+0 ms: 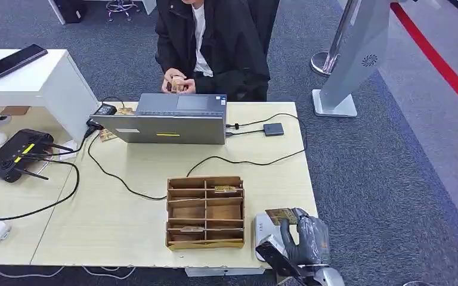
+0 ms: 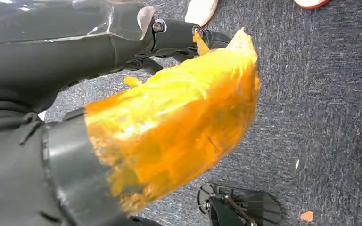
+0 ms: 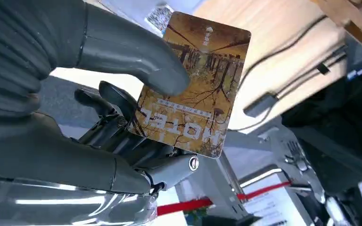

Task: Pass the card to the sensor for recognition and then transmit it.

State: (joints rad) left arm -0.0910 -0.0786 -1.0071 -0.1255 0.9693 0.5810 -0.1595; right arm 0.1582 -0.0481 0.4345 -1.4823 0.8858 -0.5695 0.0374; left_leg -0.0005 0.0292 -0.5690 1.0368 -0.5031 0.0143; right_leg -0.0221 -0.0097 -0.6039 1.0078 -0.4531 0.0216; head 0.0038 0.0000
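Note:
My right hand [image 1: 305, 239] is at the desk's front right corner and pinches a brown hotel card [image 1: 281, 214] between thumb and fingers. The card hangs just over a white flat sensor box [image 1: 263, 229] lying on the desk edge. In the right wrist view the card [image 3: 195, 84] shows a tree picture and printed letters, with the thumb [image 3: 136, 59] pressed on its face. My left hand [image 2: 122, 94] hangs over the carpet, its thumb wrapped in orange tape [image 2: 179, 122], with nothing in it.
A wooden sorting box [image 1: 205, 212] with cards in some slots stands left of the sensor. Behind it are a grey laptop [image 1: 173, 119], cables and a small dark box [image 1: 273, 129]. A person [image 1: 212, 42] sits behind the desk. A black controller [image 1: 16, 156] lies at left.

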